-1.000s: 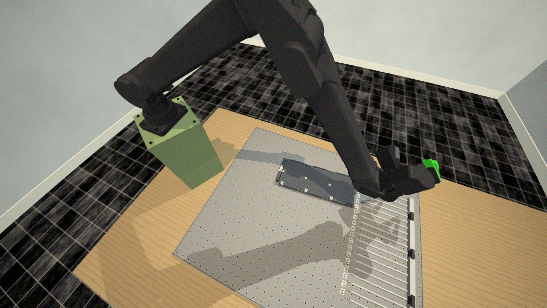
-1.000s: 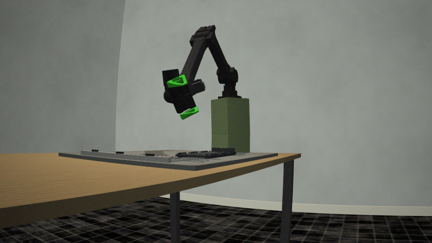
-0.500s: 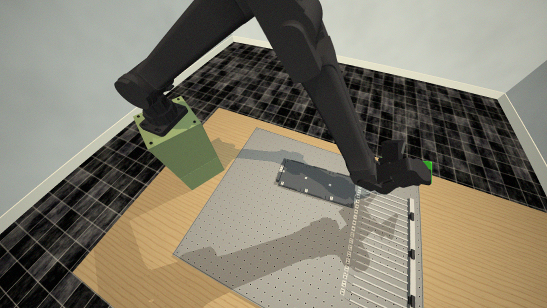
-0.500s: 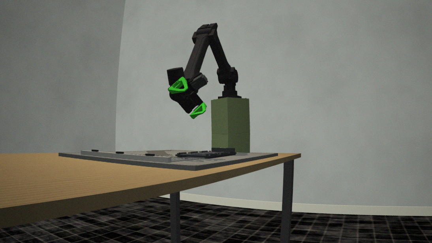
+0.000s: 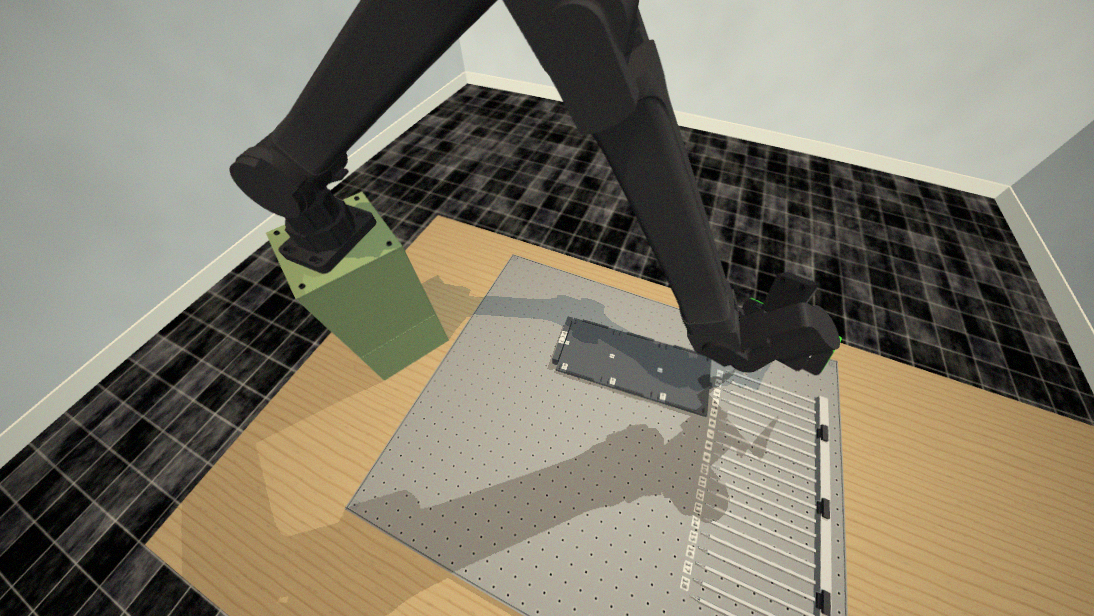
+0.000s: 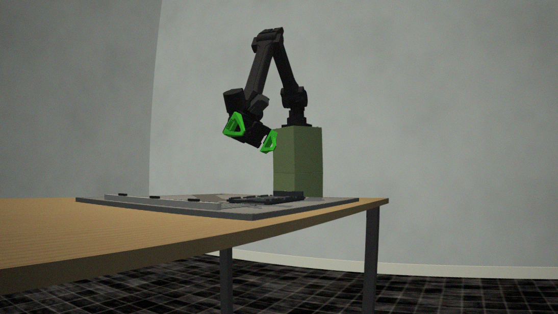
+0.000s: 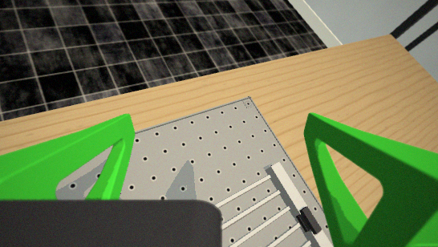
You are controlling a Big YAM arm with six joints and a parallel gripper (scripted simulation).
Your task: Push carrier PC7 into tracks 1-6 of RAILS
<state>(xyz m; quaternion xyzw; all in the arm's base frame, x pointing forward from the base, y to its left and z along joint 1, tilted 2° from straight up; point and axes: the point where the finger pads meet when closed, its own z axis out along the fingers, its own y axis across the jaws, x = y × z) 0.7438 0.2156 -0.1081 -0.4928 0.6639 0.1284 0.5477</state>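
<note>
The gripper [image 6: 249, 134], fingers spread wide and empty, hangs high above the rails' [image 5: 773, 459] near corner, while the carrier [image 5: 639, 365] lies flat toward 9 o'clock in the top view, long axis pointing into tracks 1-6.

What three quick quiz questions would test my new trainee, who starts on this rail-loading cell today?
1. True or false: the tool is gripping carrier PC7.
2. Where does the carrier lie? A) home against the stop bar; B) in front of the rails, on the perforated plate; C) on the wooden table.
3. Fill in: the arm stands on a green ____.

Key:
1. False: the green fingers stand wide apart, high above the plate, holding nothing.
2. B.
3. Pedestal.
</note>
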